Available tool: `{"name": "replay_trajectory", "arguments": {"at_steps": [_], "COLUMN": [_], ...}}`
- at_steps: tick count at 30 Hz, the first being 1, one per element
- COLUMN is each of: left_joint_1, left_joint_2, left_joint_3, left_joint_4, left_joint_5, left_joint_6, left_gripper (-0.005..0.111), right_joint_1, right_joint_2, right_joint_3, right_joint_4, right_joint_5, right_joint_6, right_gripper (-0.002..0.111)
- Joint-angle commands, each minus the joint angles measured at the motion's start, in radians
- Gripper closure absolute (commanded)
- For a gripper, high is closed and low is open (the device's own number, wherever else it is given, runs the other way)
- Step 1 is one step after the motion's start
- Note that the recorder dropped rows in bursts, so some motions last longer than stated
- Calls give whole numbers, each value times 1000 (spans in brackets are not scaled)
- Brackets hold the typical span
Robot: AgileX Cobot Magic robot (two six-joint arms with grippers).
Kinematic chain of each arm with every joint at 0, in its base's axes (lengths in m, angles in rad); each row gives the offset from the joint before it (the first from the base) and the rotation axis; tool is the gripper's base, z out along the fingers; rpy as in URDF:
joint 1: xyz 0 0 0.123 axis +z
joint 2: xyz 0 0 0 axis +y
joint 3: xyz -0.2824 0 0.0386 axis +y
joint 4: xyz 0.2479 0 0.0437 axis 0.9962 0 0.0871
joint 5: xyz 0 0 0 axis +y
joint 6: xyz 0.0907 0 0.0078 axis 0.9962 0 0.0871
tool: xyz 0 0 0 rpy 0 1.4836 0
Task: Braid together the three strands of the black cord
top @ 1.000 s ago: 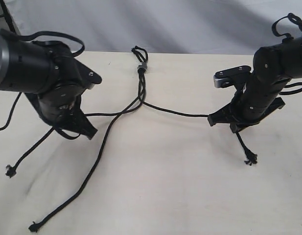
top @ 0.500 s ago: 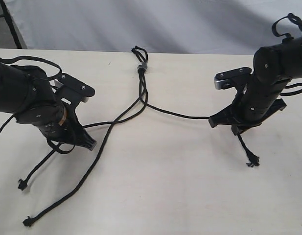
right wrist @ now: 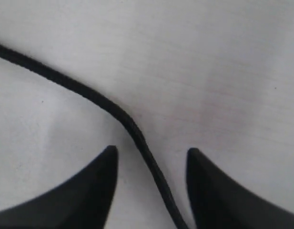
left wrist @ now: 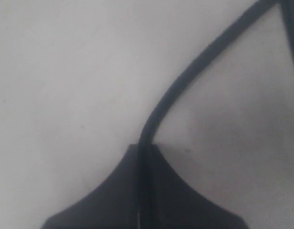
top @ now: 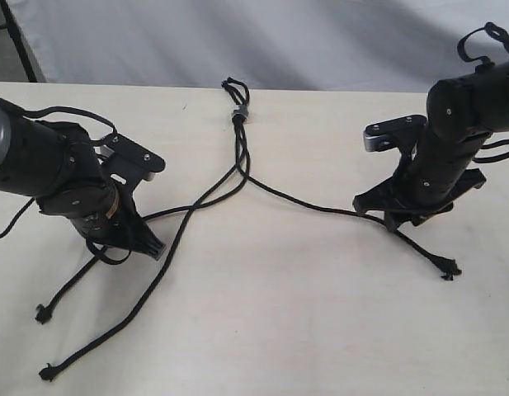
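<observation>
Left arm crouched low at frame left, left gripper pinched tight on the left strand; right gripper spread wide astride the right strand; black cord fans from top centre across the table.

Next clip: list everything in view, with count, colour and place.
cord: 1, black, knotted end with grey band at the table's far edge
strands: 3, black, fanning out from the knot: left strand, middle strand, right strand
table: 1, pale, under everything
backdrop: 1, grey-white, behind the table
left gripper: 1, black, left side, jaws shut on left strand
right gripper: 1, black, right side, jaws open either side of right strand
</observation>
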Motion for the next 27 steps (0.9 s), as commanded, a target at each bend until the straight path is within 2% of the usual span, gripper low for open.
{"name": "replay_trajectory", "arguments": {"at_steps": [1, 4, 5, 8, 10, 11, 14, 15, 16, 18, 22, 27], "left_joint_1": [1, 1, 1, 1, 1, 1, 1, 1, 1, 12, 101, 297], "left_joint_2": [39, 39, 39, 39, 39, 39, 39, 37, 26, -9, -115, -235], "left_joint_3": [15, 15, 15, 13, 11, 11, 11, 1, -13, -37, -59, -36], "left_joint_4": [-46, -82, -101, -101, -101, -101, -101, -101, -101, -94, -77, -71], "left_joint_5": [-16, -16, -16, -18, -16, -18, -25, -19, 16, 74, 126, 111], "left_joint_6": [3, 33, 54, 58, 58, 58, 28, 12, -2, -20, -68, -164], "left_gripper": [106, 106, 106, 106, 106, 101, 62, 54, 48, 48, 49, 49], "right_joint_1": [-4, -4, -2, 32, 93, 132, 240, 263, 289, 323, 411, 537], "right_joint_2": [-3, -8, -20, -89, -134, -151, -188, -190, -190, -188, -188, -142], "right_joint_3": [-40, -127, -151, -155, -155, -155, -155, -155, -155, -155, -156, -160], "right_joint_4": [38, 87, 161, 431, 502, 498, 492, 490, 490, 488, 471, 433], "right_joint_5": [93, 265, 306, 319, 338, 344, 375, 382, 391, 398, 378, 292], "right_joint_6": [54, 25, -25, -225, -282, -282, -268, -261, -252, -215, -169, -90], "right_gripper": [36, 34, 35, 41, 42, 42, 42, 42, 42, 42, 42, 42]}}
